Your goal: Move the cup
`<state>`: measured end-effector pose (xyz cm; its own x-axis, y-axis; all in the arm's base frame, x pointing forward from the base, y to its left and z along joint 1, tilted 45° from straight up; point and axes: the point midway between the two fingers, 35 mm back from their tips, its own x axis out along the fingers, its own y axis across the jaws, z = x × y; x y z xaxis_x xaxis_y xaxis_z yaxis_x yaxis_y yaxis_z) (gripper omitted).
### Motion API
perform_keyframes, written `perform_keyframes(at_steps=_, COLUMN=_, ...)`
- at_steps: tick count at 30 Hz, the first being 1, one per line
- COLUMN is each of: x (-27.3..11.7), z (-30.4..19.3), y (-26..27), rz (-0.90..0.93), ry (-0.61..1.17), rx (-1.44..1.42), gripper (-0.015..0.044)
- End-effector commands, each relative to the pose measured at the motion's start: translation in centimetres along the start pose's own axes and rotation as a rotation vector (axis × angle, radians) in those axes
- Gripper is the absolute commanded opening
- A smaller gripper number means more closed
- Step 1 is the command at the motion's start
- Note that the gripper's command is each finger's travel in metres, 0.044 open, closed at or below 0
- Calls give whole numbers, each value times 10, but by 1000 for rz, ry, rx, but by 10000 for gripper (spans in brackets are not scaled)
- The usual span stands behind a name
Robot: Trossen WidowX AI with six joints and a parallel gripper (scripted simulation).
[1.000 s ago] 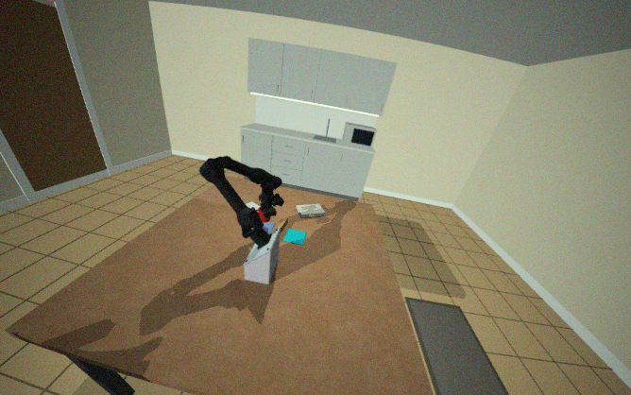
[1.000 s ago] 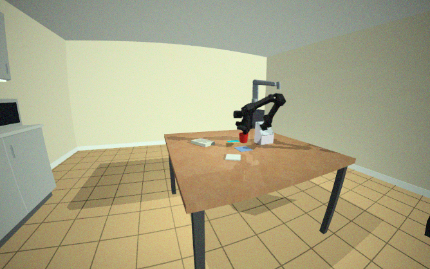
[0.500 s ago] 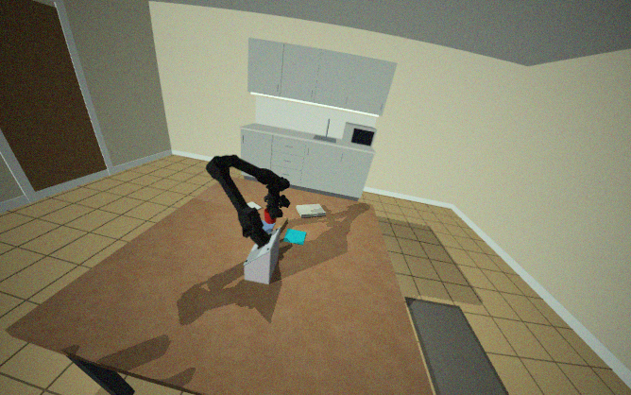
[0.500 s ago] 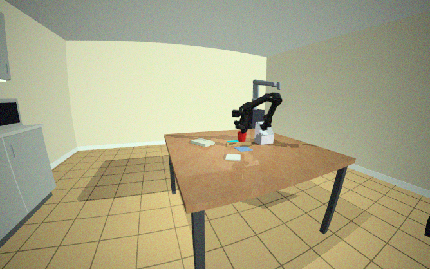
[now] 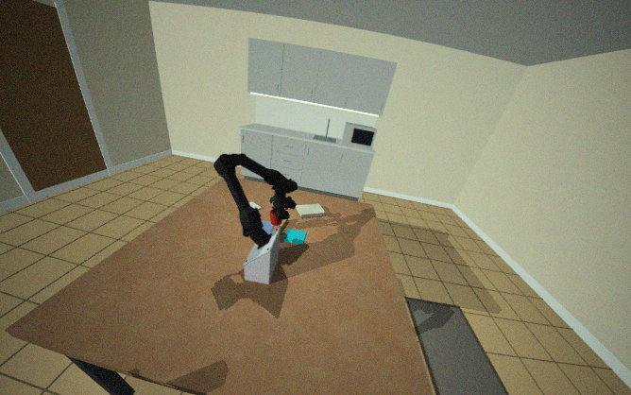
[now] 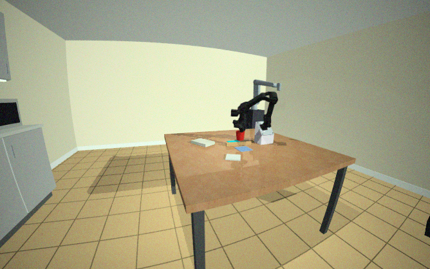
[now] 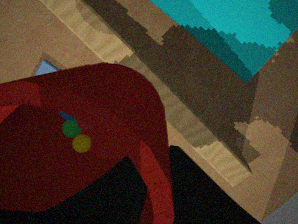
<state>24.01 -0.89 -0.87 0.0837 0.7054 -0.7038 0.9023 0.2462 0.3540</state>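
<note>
Cup (image 7: 87, 136): red, open-topped, seen from above in the wrist view with a dark interior and a brighter red rim along its right edge. Inside lie marbles, a green marble (image 7: 71, 128) touching a yellow marble (image 7: 81, 143), with a sliver of blue just above the green one; all sit within the cup. In the exterior view the cup (image 6: 240, 135) appears upright under the black gripper (image 6: 241, 128), over the table (image 6: 257, 174) at a narrow wooden strip (image 6: 239, 143); whether its base touches anything cannot be determined. The gripper's fingers are drawn nearly together and pinch the cup wall; in the wrist view a dark finger mass fills the lower frame on either side of the rim. The wooden strip (image 7: 107, 46) runs diagonally beneath the cup. Beyond it lies the teal pad (image 7: 226, 10), partly in shadow. A corner of the blue pad (image 7: 45, 68) shows at the cup's left edge. In the top view the cup (image 5: 275, 217) is beyond the arm's grey base (image 5: 262, 262), up and to the left of the teal pad.
</note>
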Motion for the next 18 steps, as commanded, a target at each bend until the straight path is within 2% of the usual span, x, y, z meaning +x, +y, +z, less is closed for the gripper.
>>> perform_keyframes(at_steps=1, x=0, z=9, y=-6, rz=-3, ry=-4, rx=-5, gripper=0)
perform_keyframes(at_steps=18, x=-2, z=39, y=-30, rz=-3, ry=-6, rx=-5, gripper=0)
